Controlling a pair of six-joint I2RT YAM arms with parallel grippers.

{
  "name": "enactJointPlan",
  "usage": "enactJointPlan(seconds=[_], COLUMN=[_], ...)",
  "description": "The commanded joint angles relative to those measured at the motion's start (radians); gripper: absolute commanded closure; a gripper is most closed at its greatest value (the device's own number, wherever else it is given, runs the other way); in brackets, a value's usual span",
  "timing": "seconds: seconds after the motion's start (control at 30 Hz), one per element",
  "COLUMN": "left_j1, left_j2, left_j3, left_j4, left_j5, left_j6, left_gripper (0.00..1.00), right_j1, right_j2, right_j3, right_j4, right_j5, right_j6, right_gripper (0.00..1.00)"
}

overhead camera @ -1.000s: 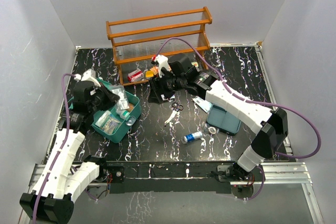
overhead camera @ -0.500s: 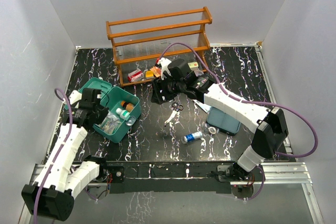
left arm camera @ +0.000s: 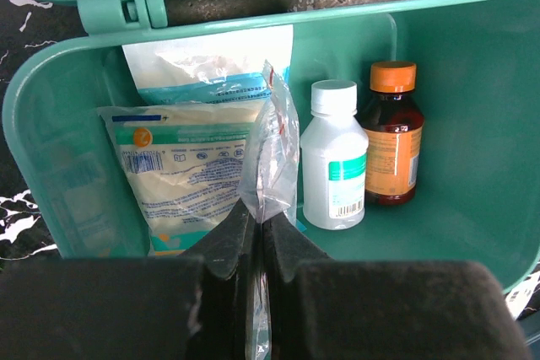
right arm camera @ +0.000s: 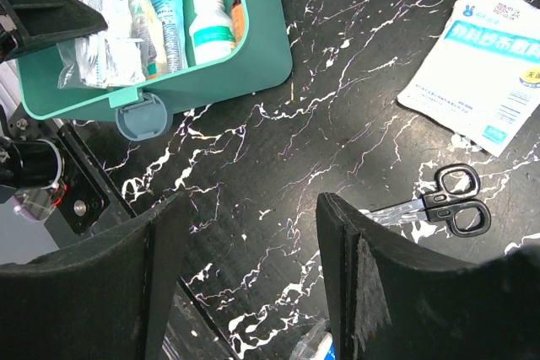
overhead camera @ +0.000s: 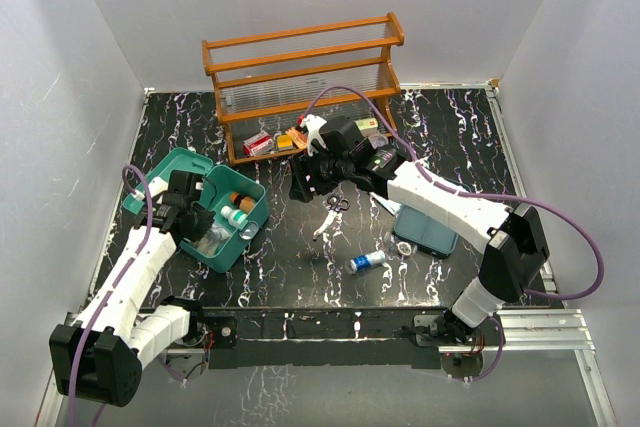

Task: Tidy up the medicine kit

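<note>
The medicine kit [overhead camera: 248,240] sits open on the left side of the counter [overhead camera: 300,257]. Inside the kit are a white bottle [left arm camera: 334,156], an orange-capped brown bottle [left arm camera: 392,137] and white packets [left arm camera: 186,170]. The left end effector [left arm camera: 256,242] reaches into the kit, pinched tight on a clear bag [left arm camera: 272,149]. To the right of the kit, the right end effector [right arm camera: 251,233] hangs spread apart and empty, near scissors [right arm camera: 447,200].

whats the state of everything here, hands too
medicine kit: lid open
left hand: shut on a plastic bag, over the kit
right hand: open, empty
scissors: closed, lying flat
white bottle: capped, in the kit
brown bottle: capped, in the kit
</note>
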Motion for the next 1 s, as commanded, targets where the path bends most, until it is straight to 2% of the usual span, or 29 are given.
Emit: enactJointPlan(seconds=[0.0, 0.13, 0.2, 0.3, 0.47, 0.57, 0.63, 0.7, 0.8, 0.97], left_j1=[0.003, 0.004, 0.004, 0.003, 0.004, 0.003, 0.003, 0.004, 0.003, 0.003], left_j2=[-0.013, -0.021, -0.016, -0.005, -0.007, -0.008, -0.011, -0.013, 0.030, 0.146], left_j3=[-0.015, -0.004, 0.026, 0.087, 0.186, 0.219, 0.219, 0.191, 0.160, 0.147], left_j4=[-0.040, -0.099, -0.142, -0.221, -0.309, -0.297, -0.231, -0.103, 0.007, -0.018], left_j5=[-0.029, -0.063, -0.085, -0.133, -0.196, -0.205, -0.161, -0.051, 0.093, 0.110], left_j6=[-0.017, -0.042, -0.044, -0.045, -0.028, 0.009, 0.059, 0.156, 0.219, 0.211], left_gripper=[0.95, 0.74, 0.67, 0.63, 0.60, 0.59, 0.59, 0.60, 0.61, 0.67], right_j1=[-0.001, -0.003, -0.001, -0.001, -0.002, -0.001, -0.001, -0.001, -0.002, -0.001], right_j2=[-0.051, -0.058, -0.056, -0.049, -0.040, -0.037, -0.035, -0.034, -0.032, -0.032], right_j3=[-0.011, -0.027, -0.027, -0.024, -0.020, -0.020, -0.023, -0.024, -0.026, -0.033], right_j4=[0.054, 0.061, 0.066, 0.072, 0.077, 0.078, 0.078, 0.078, 0.077, 0.077], right_j5=[-0.010, -0.016, -0.022, -0.030, -0.037, -0.032, -0.025, -0.009, 0.010, 0.020], right_j6=[0.011, 0.019, 0.021, 0.023, 0.028, 0.032, 0.035, 0.040, 0.044, 0.047], right_gripper=[0.41, 0.41, 0.41, 0.41, 0.41, 0.41, 0.41, 0.41, 0.41, 0.41])
